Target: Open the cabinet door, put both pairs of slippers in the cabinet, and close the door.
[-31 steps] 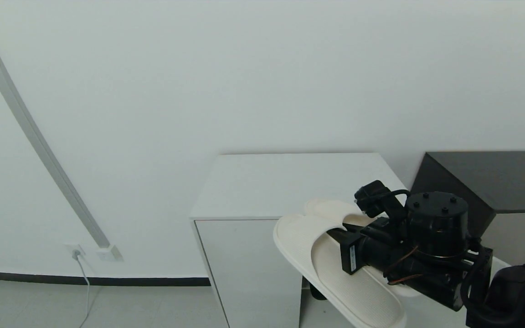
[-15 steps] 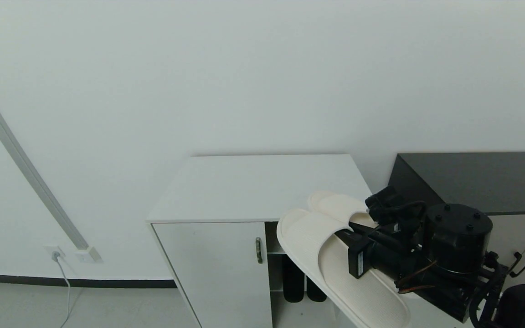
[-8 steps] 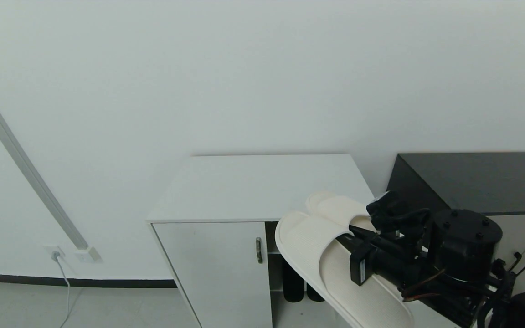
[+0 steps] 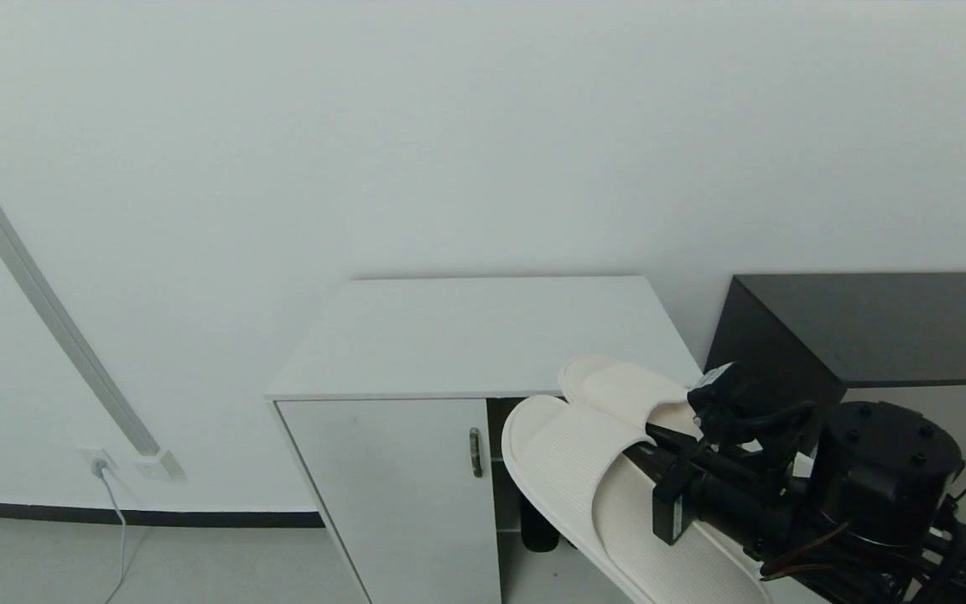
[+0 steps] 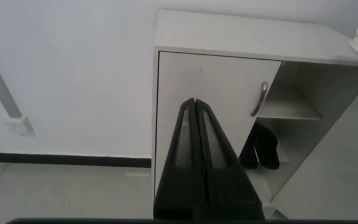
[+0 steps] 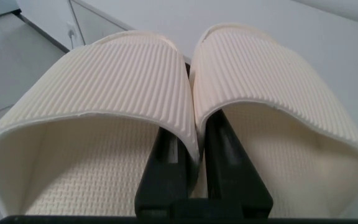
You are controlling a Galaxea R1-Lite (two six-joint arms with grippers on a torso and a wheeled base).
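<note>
two cream slippers (image 4: 596, 474) are held side by side in the air by the right hand (image 6: 196, 149); one finger (image 6: 169, 152) sits under each strap and the inner edges of both straps are clamped between them; the toes point toward the white cabinet (image 4: 466, 335), and in the head view the pair lies across its front right corner, before the open right half; whether the slippers touch the cabinet cannot be told; the cabinet's left door (image 4: 399, 495) is closed, with its metal handle (image 4: 475, 451) upright at the door's inner edge; beside that door the right half stands open, showing a shelf (image 5: 288, 112) and, below it on a lower shelf, a dark pair (image 5: 260, 149) that looks like slippers, set close together at the front, their ends over the shelf's edge; the left hand (image 5: 194, 109) hangs in front of the closed door, well apart from it, its two fingers pressed together with nothing between them; a dark cabinet (image 4: 885, 327) stands just beside the white one on the right; on the wall to the left a grey strip (image 4: 38, 294) runs down at a slant to a socket (image 4: 97, 463), from which a cable (image 4: 118, 512) drops to the floor.
</note>
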